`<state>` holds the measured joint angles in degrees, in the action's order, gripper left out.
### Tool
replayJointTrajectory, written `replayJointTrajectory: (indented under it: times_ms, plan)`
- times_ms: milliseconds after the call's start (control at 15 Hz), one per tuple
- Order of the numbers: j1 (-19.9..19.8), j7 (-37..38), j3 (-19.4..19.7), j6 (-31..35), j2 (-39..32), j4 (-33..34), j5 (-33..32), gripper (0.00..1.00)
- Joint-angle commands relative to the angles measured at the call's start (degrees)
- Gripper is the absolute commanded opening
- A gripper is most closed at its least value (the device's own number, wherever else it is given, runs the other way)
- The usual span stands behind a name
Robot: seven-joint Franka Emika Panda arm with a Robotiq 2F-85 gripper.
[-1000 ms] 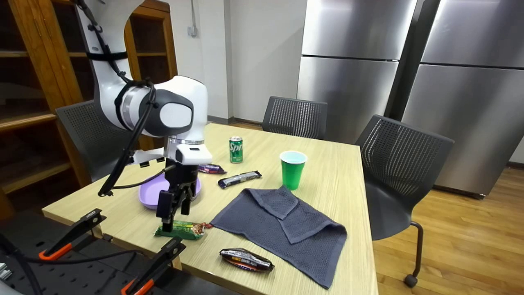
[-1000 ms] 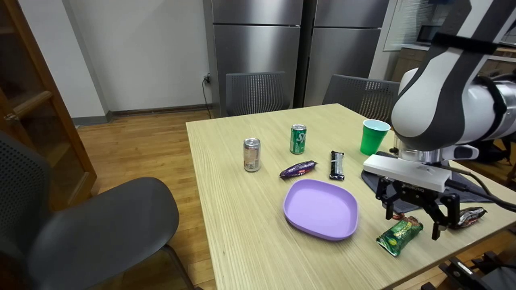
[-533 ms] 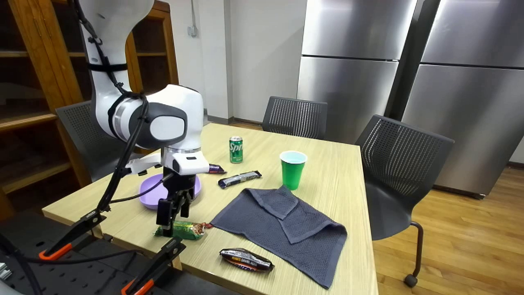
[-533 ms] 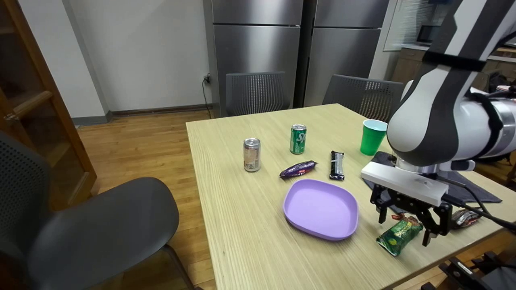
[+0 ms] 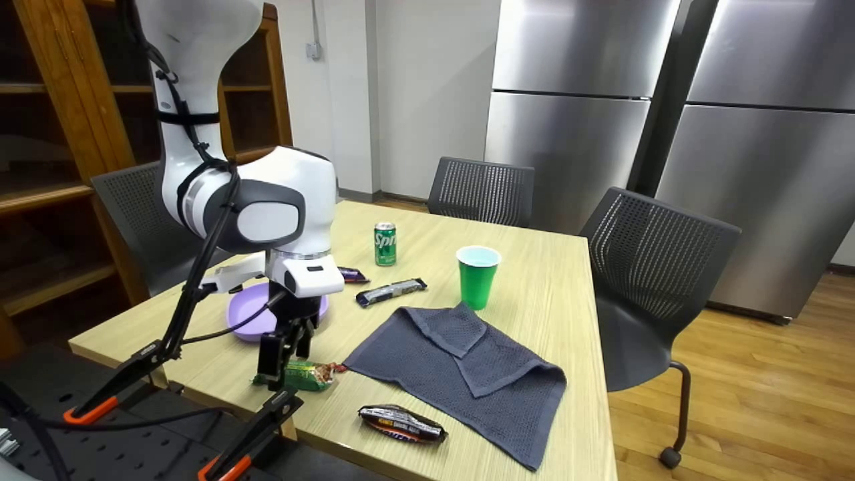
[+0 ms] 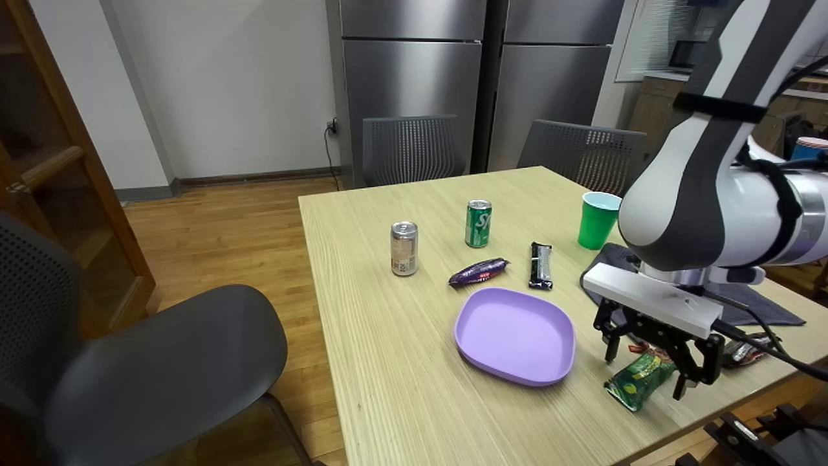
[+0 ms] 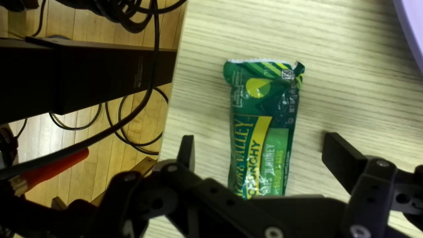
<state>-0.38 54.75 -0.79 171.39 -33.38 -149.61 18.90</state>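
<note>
Holding the gripper [image 7: 259, 142] lower than a second ago — spread wide, gripping nothing — astride the green granola bar [image 7: 262, 125] on the desk [image 6: 414, 382] near the purple plate [image 6: 515, 336], now seemingly close enough for a grasp.

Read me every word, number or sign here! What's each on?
"VALLEY": green wrapper
"UNCHY", start blurred: green wrapper
"HONEY": green wrapper
"BARS": green wrapper
"Spr", rest turned away: green can
Too small or blurred, numbers included: other print on green wrapper, tan can, purple wrapper, dark wrapper, silver wrapper.
</note>
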Motion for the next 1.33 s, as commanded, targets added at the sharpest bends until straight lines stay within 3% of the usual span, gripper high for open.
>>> replayJointTrajectory:
  times_ms: [0,467,1267]
  plan:
    - [-3.9,-4.4,-3.2,1.6,0.8,-1.0,3.1,0.70]
    - [-5.8,-7.9,-4.9,2.9,2.0,-1.9,5.8,0.14]
    - [-2.8,-7.3,-3.7,5.5,9.4,-8.3,6.3,0.11]
